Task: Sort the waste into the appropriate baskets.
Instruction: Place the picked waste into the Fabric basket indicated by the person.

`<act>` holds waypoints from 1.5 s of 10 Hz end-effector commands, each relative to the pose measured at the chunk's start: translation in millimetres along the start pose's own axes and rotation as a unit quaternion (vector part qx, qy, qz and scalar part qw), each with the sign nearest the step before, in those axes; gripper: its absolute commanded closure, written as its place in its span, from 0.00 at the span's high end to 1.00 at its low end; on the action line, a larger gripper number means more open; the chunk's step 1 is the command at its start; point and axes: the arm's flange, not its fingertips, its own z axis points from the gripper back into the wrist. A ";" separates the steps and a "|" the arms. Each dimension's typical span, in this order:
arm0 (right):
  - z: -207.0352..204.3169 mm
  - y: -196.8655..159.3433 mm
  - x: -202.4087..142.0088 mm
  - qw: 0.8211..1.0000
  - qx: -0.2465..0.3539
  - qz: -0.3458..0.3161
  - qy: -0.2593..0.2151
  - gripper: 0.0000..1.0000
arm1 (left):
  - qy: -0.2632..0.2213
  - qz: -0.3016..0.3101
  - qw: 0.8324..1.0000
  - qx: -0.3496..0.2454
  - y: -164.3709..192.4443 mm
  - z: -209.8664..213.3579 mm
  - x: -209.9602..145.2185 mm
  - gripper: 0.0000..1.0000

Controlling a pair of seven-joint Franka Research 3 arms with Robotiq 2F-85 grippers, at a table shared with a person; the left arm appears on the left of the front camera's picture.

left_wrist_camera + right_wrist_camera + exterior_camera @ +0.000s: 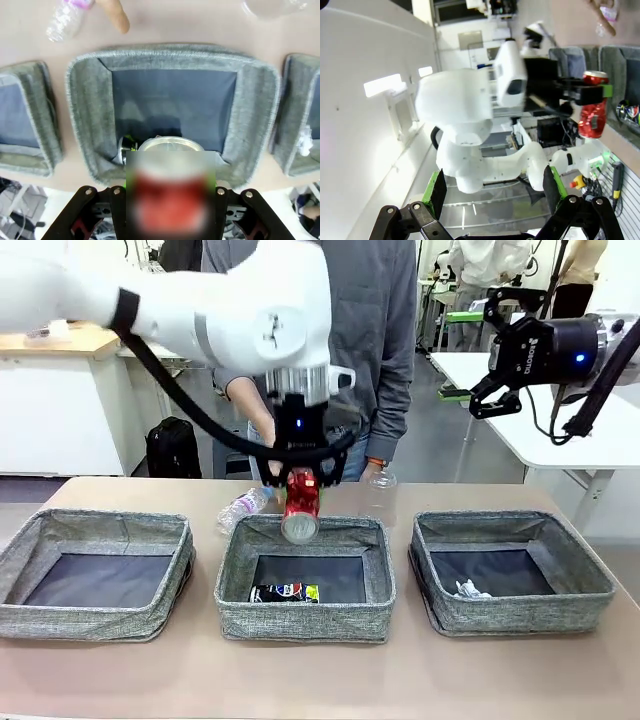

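Note:
My left gripper [300,485] is shut on a crushed red can [299,516] and holds it above the inside of the middle basket [232,585]. In the left wrist view the can [170,205] sits between the fingers over that basket [87,115]. A flattened dark printed can [284,592] lies inside. The right basket [590,575] holds a white paper wad [470,589]. The left basket [30,540] has nothing in it. A clear bottle [243,508] and a clear cup [381,479] lie on the table behind the baskets. My right gripper [488,400] hangs open, high at the right.
A person in a grey top stands at the far side, with one hand [262,430] behind my left arm and a finger [115,15] near the bottle [65,22]. A white table [520,410] stands at the back right. The right wrist view looks sideways at the left arm and its can [592,117].

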 end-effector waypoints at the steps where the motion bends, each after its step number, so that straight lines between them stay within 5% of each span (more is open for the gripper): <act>1: 0.0 2.1 0.0 1.000 0.005 0.002 0.000 1.00 | 0.011 0.004 1.000 0.009 -3.4 -29.0 -3.8 0.48; 7: 0.0 2.1 0.0 1.000 0.005 0.002 0.000 1.00 | -0.033 0.005 0.999 0.009 -12.2 -38.9 -3.7 0.48; 8: 0.0 2.1 0.0 1.000 0.005 0.002 0.000 1.00 | -0.029 0.000 0.999 0.019 -13.1 -39.5 -3.8 1.00; 15: 0.0 2.1 0.0 1.000 0.005 0.002 0.000 1.00 | -0.030 0.001 1.000 0.000 -12.0 -30.9 -4.2 1.00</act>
